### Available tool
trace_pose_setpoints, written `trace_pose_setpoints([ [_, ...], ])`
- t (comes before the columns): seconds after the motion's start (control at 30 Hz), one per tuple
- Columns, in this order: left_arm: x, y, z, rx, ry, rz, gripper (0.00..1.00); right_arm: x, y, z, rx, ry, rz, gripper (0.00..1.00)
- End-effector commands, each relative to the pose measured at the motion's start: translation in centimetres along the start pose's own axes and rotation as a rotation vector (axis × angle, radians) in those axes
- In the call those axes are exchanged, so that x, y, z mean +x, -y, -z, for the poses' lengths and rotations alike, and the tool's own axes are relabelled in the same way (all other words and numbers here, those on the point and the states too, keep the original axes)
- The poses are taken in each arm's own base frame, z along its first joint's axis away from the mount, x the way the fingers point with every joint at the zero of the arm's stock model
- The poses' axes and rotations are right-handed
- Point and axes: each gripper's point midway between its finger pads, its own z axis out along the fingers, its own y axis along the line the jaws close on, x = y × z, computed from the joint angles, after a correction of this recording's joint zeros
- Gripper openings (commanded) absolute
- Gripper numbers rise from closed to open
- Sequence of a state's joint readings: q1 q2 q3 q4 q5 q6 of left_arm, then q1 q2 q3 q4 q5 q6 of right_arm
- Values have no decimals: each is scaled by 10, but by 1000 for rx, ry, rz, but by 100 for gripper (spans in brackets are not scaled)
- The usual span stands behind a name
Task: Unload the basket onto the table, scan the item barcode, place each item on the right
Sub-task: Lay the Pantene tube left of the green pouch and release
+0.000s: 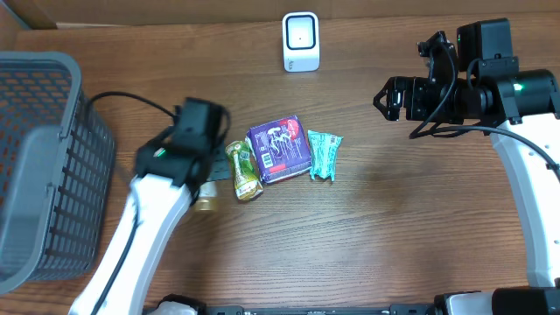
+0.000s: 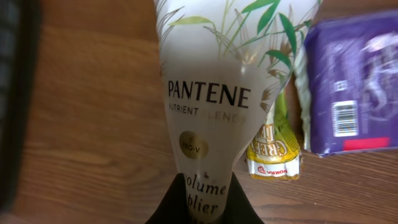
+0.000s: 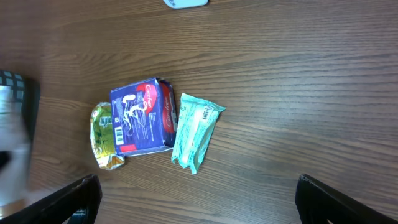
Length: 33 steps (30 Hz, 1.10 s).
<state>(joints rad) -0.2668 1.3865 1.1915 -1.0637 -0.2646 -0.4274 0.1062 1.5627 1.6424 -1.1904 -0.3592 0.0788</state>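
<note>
One item is in hand: the left gripper (image 2: 204,202) is clamped tight on the narrow end of a white Pantene bottle (image 2: 208,93). The bottle runs straight out from between its jaws, label toward the wrist camera, above the wooden worktop (image 2: 93,124). Whether it touches the wood cannot be told. Just right of the bottle lies a green-and-yellow packet (image 2: 273,152). Against the packet's far side is a purple packet (image 2: 351,87), barcode up. Further right, a teal packet (image 1: 322,156) lies just beside the purple one. Well beyond these stands a white scanner (image 1: 300,41). Far off across the worktop, the right gripper (image 1: 383,98) hangs with jaws spread wide, holding nothing.
</note>
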Motion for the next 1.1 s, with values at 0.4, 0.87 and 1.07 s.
trace_pose_setpoints([
  [0.4, 19, 23, -85, -100, -213, 145, 4, 2, 0, -1, -1, -8, -5, 100],
  [0.87, 15, 21, -98, -130, -203, 27, 55, 4, 1, -4, 2, -24, -33, 100],
  [1.07, -20, 26, -74, -97, -146, -1, 51, 15, 8, -21, 10, -100, -158, 100],
])
